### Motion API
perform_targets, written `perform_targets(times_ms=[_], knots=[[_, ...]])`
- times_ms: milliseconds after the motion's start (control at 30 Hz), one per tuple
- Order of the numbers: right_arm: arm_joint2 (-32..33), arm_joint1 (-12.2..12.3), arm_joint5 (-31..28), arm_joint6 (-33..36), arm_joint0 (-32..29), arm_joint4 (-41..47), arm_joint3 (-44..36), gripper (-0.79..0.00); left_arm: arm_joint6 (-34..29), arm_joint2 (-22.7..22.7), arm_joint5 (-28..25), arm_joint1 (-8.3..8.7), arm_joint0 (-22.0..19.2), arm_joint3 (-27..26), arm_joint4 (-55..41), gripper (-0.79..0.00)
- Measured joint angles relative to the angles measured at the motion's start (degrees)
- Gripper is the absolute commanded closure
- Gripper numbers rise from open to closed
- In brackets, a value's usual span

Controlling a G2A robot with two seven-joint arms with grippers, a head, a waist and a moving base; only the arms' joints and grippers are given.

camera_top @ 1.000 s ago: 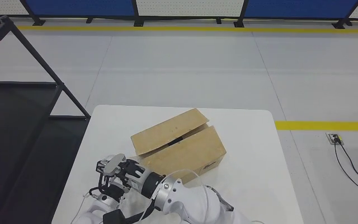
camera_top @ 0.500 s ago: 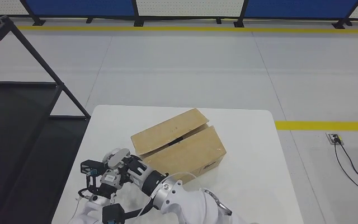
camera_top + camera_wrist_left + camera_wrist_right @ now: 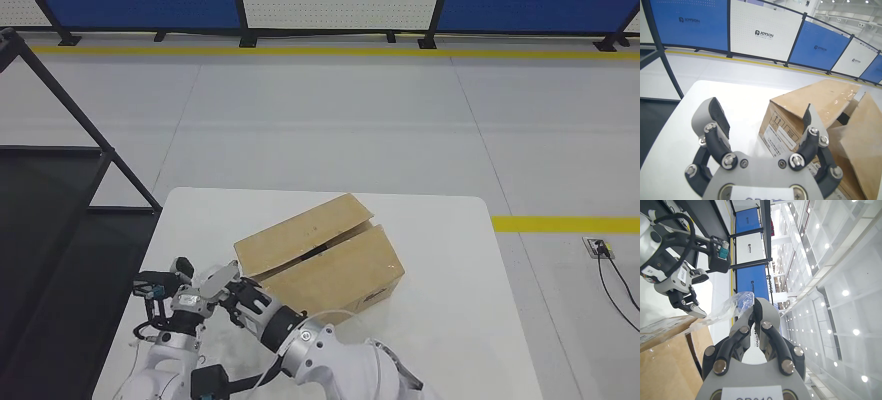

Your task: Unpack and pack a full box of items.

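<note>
My right hand (image 3: 753, 311) is clamped on a crinkled strip of clear film (image 3: 734, 306), most likely sealing tape, whose far end runs down to the top edge of the cardboard box (image 3: 320, 255). I cannot tell whether it is stuck there. The box sits askew near the middle of the desk (image 3: 440, 240), one top flap tilted up with a dark gap under it, and its near-left corner is close to both my hands. My left hand (image 3: 762, 113) is spread wide and holds nothing, hovering just beside that corner. I see three risks. With nothing bracing the box, a pull on film that is stuck could drag it across the desk or rip the cardboard. The strip lies very close to one left fingertip (image 3: 698, 313) and could cling there. It may also refuse to drop from my right pads.
</note>
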Motion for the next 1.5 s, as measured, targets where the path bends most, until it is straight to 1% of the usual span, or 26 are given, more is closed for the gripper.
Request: perform_targets(times_ms=[100,233,400,667,867,1167,1367,1500], knots=[[0.1,0.0,-0.1,-0.4,0.0,0.2,0.2,0.0,-2.0,1.0,-1.0,0.08,-2.1,2.0,2.6,-0.785],[-0.1,-0.1,-0.3,-1.6,0.3,0.8,0.4,0.0,-3.0,2.0,-2.0,0.05,-3.8,4.5,3.7,-0.785],[-0.6,-0.3,-0.7,-3.1,1.3,1.3,1.3,0.0,-2.8,2.6,-2.0,-0.08,-4.6,5.8,3.3,-0.785],[-1.3,-0.8,-1.5,-5.3,3.4,2.8,3.4,0.0,-2.5,2.6,-1.9,-0.18,-4.7,6.0,2.5,-0.785],[-1.3,-1.1,-0.5,-5.0,4.0,3.9,4.2,0.0,-1.0,2.2,-1.9,-0.29,-4.0,5.1,0.9,-0.785],[-0.5,-1.4,-0.8,-1.5,4.0,3.2,4.1,0.0,-0.2,1.9,-2.5,-0.27,-2.5,4.1,1.1,-0.785],[0.5,-1.2,-0.7,0.4,2.6,2.5,2.7,0.0,3.4,0.4,-1.4,-0.42,0.1,2.6,-1.8,-0.785],[1.5,-1.0,0.3,1.8,0.9,1.1,1.5,0.0,5.2,-1.2,-3.4,-0.33,2.4,1.1,-3.9,-0.785]])
